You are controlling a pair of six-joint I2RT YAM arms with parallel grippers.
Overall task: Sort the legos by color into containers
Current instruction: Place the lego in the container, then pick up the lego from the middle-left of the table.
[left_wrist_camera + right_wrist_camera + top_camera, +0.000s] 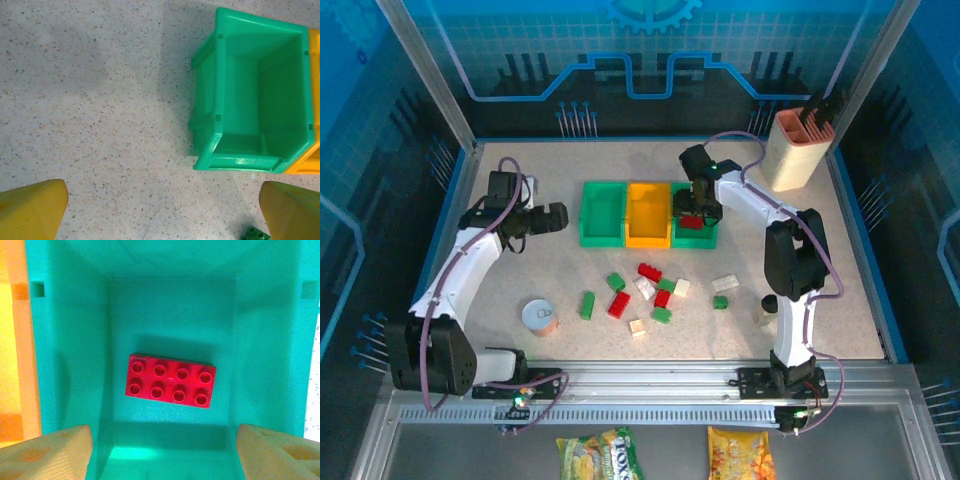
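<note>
Three bins stand in a row: a left green bin (pixel 602 213), an orange bin (pixel 648 213) and a right green bin (pixel 708 238). My right gripper (pixel 692 203) hovers open over the right green bin (pixel 75 340). A red two-by-four brick (pixel 171 380) lies flat on that bin's floor, apart from the fingers (pixel 47 452). My left gripper (pixel 555 217) stands open and holds nothing, just left of the empty left green bin (pixel 255 100). Loose on the table lie several legos: red (pixel 619 305), green (pixel 587 305) and white (pixel 725 283). A green brick (pixel 255 234) peeks in by the left gripper's right finger.
A round tin can (pixel 540 317) lies at the front left. A small dark-capped bottle (pixel 768 310) stands by the right arm's base. A tall beige holder (pixel 795 145) occupies the back right corner. Bare table lies left of the bins.
</note>
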